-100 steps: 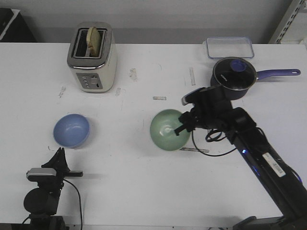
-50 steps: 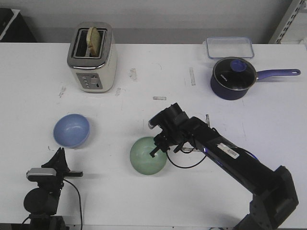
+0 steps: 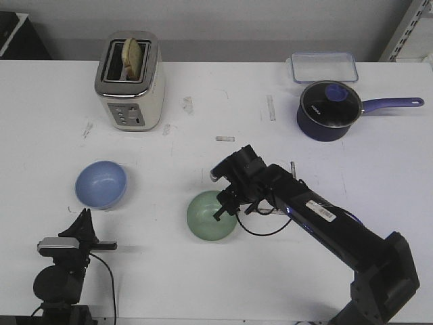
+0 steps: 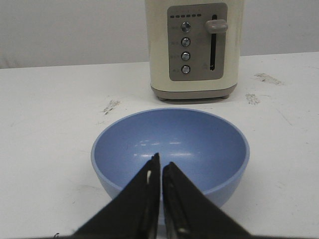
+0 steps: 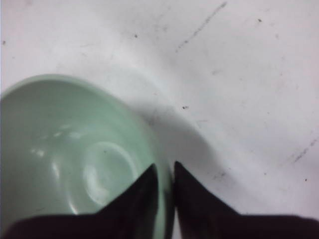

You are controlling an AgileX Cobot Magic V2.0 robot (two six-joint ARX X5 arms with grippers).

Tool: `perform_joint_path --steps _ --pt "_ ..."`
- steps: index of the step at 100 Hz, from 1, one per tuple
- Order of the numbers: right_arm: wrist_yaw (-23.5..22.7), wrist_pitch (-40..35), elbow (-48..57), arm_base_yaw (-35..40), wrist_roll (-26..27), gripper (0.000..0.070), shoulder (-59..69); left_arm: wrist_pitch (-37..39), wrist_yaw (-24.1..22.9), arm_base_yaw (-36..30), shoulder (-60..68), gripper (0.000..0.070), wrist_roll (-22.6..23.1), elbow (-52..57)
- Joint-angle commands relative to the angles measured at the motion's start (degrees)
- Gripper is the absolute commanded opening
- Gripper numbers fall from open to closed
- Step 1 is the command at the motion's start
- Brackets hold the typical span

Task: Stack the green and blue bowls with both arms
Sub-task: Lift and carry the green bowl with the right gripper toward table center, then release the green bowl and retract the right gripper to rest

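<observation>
The pale green bowl (image 3: 211, 218) is near the middle front of the table, and my right gripper (image 3: 225, 207) is opening at its right rim. The right wrist view shows one finger inside the green bowl (image 5: 75, 159) and one outside, with the gripper (image 5: 164, 170) letting go of the wall. Whether the bowl rests on the table I cannot tell. The light blue bowl (image 3: 101, 184) sits upright and empty at the left. My left gripper (image 3: 83, 218) is low at the front left, shut and empty, just short of the blue bowl (image 4: 199, 144), its tips (image 4: 160, 162) pointing at the near rim.
A cream toaster (image 3: 128, 84) holding bread stands at the back left, beyond the blue bowl. A dark navy saucepan (image 3: 329, 110) with a lid and long handle is at the back right, with a clear lidded container (image 3: 323, 66) behind it.
My right arm carried the green bowl left and toward the front of the table, then shifted it slightly right. The left arm and the blue bowl have not moved.
</observation>
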Motion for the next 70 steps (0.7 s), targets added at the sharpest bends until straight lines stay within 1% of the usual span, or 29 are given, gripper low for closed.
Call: perform_joint_path --steps 1,2,4,5,12,16,38,42,46,47,53,54,57,58,59,63,64,70 --pt "-0.2 0.3 0.5 0.5 -0.3 0.0319 1.2 0.8 0.2 -0.1 -0.1 0.0001 -0.2 -1.2" --pt "-0.2 0.3 0.5 0.5 -0.3 0.0329 1.2 0.8 0.2 -0.1 -0.1 0.0002 -0.2 -1.2" --pt "-0.2 0.3 0.5 0.5 -0.3 0.0382 1.2 0.8 0.2 -0.1 -0.1 0.0002 -0.2 -1.2" --pt "-0.2 0.3 0.5 0.5 -0.3 0.0392 1.2 0.8 0.2 -0.1 -0.1 0.0002 -0.2 -1.2" --pt "-0.2 0.3 0.7 0.5 -0.3 0.0524 1.0 0.8 0.2 -0.1 -0.1 0.0002 -0.2 -1.2" --pt "-0.1 0.3 1.0 0.4 -0.4 0.0554 0.8 0.8 0.2 -0.1 -0.1 0.0002 -0.2 -1.2" --pt "-0.1 0.1 3.9 -2.3 -0.3 0.0543 -4.7 0.8 0.2 -0.1 -0.1 0.0002 -0.1 -1.2" --pt "-0.1 0.1 4.2 -3.0 -0.3 0.0509 -6.4 0.8 0.2 -0.1 -0.1 0.0002 -0.1 -1.2" --pt "-0.1 0.2 4.2 -4.1 -0.3 0.0427 -8.7 0.9 0.2 -0.1 -0.1 0.0002 -0.1 -1.2" --pt "-0.1 0.3 4.2 -4.2 -0.3 0.0415 -9.0 0.9 0.2 -0.1 -0.1 0.0002 -0.1 -1.2" --pt "0.0 0.2 4.2 -5.7 -0.3 0.0273 -12.0 1.0 0.2 -0.1 -0.1 0.0001 -0.1 -1.2" --pt "0.0 0.1 4.2 -6.2 -0.3 0.0236 -12.7 1.0 0.2 -0.1 -0.1 0.0002 -0.1 -1.2" --pt "0.0 -0.2 4.2 -7.1 -0.3 0.0162 -14.3 1.0 0.2 -0.1 -0.1 0.0002 -0.1 -1.2" --pt "0.0 -0.3 4.2 -7.2 -0.3 0.0150 -14.6 1.0 0.2 -0.1 -0.1 0.0002 -0.1 -1.2" --pt "0.1 -0.5 4.2 -7.7 -0.4 0.0115 -15.3 1.1 0.2 -0.1 -0.1 0.0002 -0.1 -1.2" --pt "0.3 -1.2 4.0 -8.9 -0.8 0.0030 -17.0 1.1 0.2 -0.1 -0.1 0.0001 -0.1 -1.2" --pt "0.4 -1.6 4.0 -9.4 -0.9 0.0000 -17.7 1.2 0.2 -0.1 -0.1 0.0002 -0.1 -1.2" --pt "2.3 -2.6 3.0 -11.7 -1.3 0.0000 -20.9 1.3 0.2 -0.1 -0.1 0.0001 -0.1 -1.2"
